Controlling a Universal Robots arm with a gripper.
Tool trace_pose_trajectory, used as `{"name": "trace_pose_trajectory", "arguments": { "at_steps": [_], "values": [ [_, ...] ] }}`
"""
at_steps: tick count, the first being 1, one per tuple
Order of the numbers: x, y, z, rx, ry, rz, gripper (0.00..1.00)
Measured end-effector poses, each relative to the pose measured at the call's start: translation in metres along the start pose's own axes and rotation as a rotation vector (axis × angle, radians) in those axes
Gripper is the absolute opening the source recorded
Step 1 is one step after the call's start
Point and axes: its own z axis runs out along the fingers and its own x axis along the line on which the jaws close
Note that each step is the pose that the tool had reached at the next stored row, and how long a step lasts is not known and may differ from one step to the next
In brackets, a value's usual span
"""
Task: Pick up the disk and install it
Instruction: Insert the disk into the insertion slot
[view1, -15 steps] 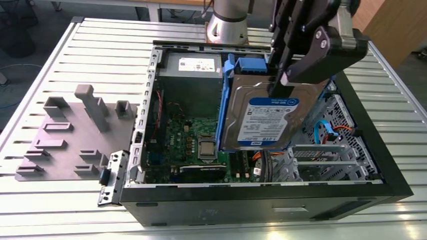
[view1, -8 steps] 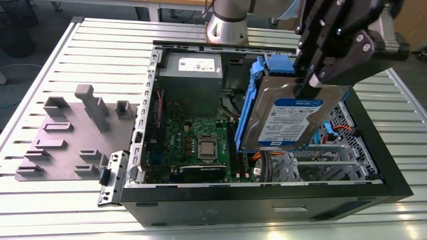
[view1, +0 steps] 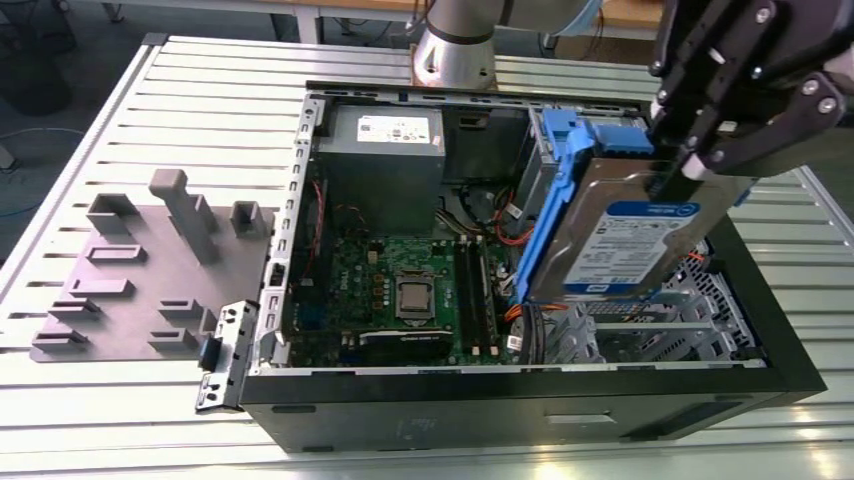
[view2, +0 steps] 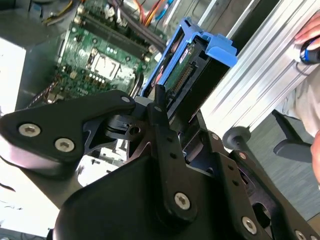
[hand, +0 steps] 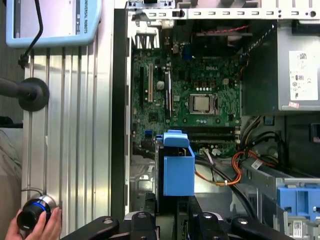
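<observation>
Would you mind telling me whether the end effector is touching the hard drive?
Touching: in the exterior view the end effector grips the hard drive by its upper edge, over the computer case.

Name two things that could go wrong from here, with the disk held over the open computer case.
The gripper grips the disk by its upper end, tilted, so it might slip and fall onto the motherboard. Orange cables lie close beside the disk, so it could snag them if lowered.
</observation>
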Motion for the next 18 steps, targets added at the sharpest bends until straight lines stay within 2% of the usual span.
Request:
{"name": "trace_pose_trajectory", "arguments": {
  "at_steps": [9,18],
  "values": [
    [-0.0007,-0.0395,0.0015,-0.0019,-0.0001,0.000,0.35],
    [-0.0023,-0.0615,0.0119,-0.0065,0.0001,0.000,0.35]
  ]
}}
